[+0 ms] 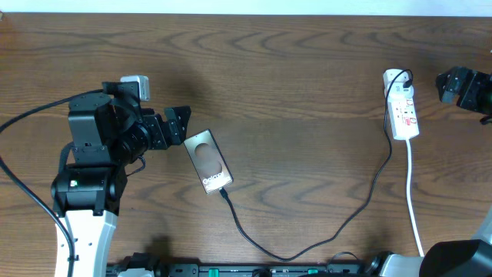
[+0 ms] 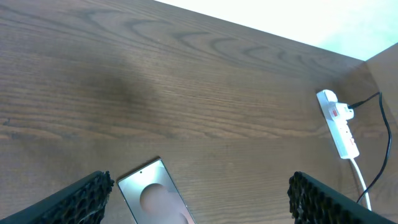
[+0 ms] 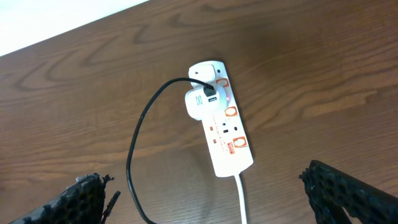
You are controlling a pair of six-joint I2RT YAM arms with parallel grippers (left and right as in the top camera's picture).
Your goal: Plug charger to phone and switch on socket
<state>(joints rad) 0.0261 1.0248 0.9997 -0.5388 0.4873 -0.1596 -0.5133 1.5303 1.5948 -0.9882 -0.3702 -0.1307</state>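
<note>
Left wrist view, left gripper (image 2: 200, 190): released, jaws spread wide. Its ridged black fingers (image 2: 78, 200) sit at the two lower corners of the frame with nothing held between them.
Under the left gripper: the phone (image 2: 152, 198) lies flat, back up. Its top end shows in the gap between the fingers and touches neither.
Overhead view, left gripper: it points right, with its tips just beside the phone's upper end. They do not touch the phone.
Phone's lie: at a slant on the table (image 1: 307, 61), upper end toward the left arm and white-lettered end toward the near edge.
Charger (image 1: 323, 242): a thin black cable. Its tip meets the phone's lettered end. The cable then sags toward the near table edge and climbs right to the socket. Whether the tip is fully seated cannot be told.
Right wrist view, right gripper (image 3: 202, 180): released and holding nothing, with the fingers far apart at the lower left and lower right.
Below the right gripper: the socket (image 3: 227, 134) lies flat on the wood, apart from both fingers.
Socket detail: a white adapter block (image 3: 198, 102) is plugged in near the far end. The black cable leaves it in a loop to the left. Red marks run along the strip; whether any switch is on cannot be told.
White cord (image 3: 241, 199): runs out of the strip's near end.
Overhead view, right gripper: at the right edge of the frame, near the socket and apart from it.
</note>
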